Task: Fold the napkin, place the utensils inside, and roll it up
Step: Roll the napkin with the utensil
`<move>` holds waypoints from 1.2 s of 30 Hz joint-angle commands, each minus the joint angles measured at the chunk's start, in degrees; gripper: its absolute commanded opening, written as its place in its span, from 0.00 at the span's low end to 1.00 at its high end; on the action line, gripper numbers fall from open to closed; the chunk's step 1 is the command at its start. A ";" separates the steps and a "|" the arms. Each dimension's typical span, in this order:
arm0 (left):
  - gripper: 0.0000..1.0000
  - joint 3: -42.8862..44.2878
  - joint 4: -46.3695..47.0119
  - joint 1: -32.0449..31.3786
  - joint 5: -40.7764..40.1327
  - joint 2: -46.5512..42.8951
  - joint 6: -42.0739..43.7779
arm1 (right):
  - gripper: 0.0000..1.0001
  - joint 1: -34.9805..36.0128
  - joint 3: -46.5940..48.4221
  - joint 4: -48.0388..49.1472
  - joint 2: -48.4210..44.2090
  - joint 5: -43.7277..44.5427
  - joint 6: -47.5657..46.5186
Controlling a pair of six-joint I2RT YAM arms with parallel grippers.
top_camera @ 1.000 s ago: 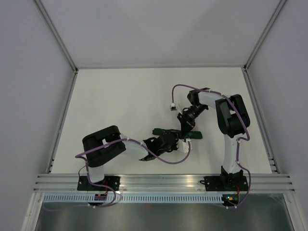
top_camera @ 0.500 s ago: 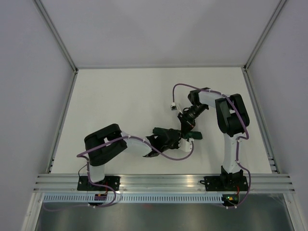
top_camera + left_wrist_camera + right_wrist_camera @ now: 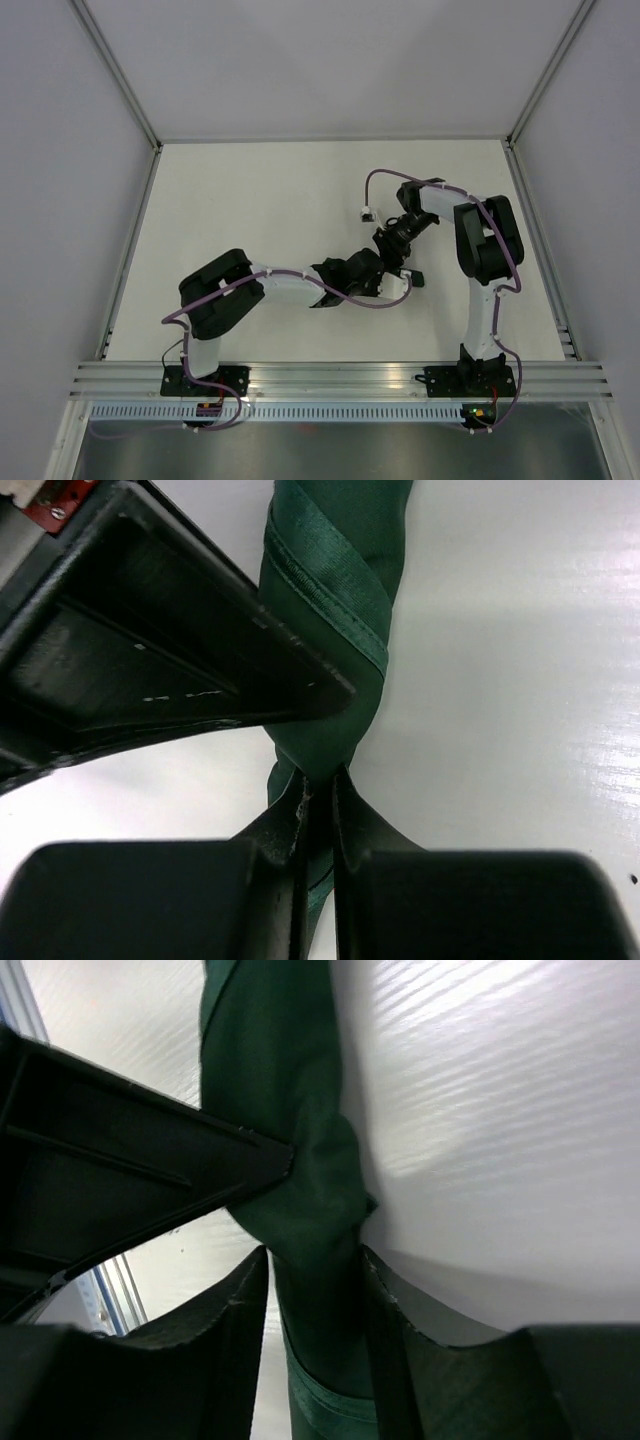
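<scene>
The napkin lies as a tight dark green roll on the white table, mostly covered by both grippers in the top view. My left gripper is shut, pinching a fold of the napkin around the roll's middle. My right gripper straddles the napkin with its jaws apart; a sliver of table shows between one finger and the cloth. From above, the left gripper and right gripper meet at the roll. The utensils are hidden.
Purple cables loop off both wrists, one ending in a small white plug above the table. Grey walls enclose the table on three sides. An aluminium rail runs along the near edge by the arm bases.
My left gripper has stayed almost in place at the roll and its jaws have shut on the cloth. My right gripper's jaws have opened from the roll and the wrist shifted slightly up and right.
</scene>
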 commanded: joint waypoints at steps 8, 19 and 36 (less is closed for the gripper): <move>0.02 6.98 -16.77 2.03 11.26 5.05 -13.39 | 0.51 -6.61 3.41 17.38 -7.77 3.90 14.85; 0.04 18.05 -24.95 3.17 12.85 11.37 -26.83 | 0.48 -16.45 1.74 20.38 -17.35 6.80 23.30; 0.07 31.33 -33.57 3.26 10.91 19.81 -47.22 | 0.37 -24.54 -13.99 12.12 -25.71 8.38 14.78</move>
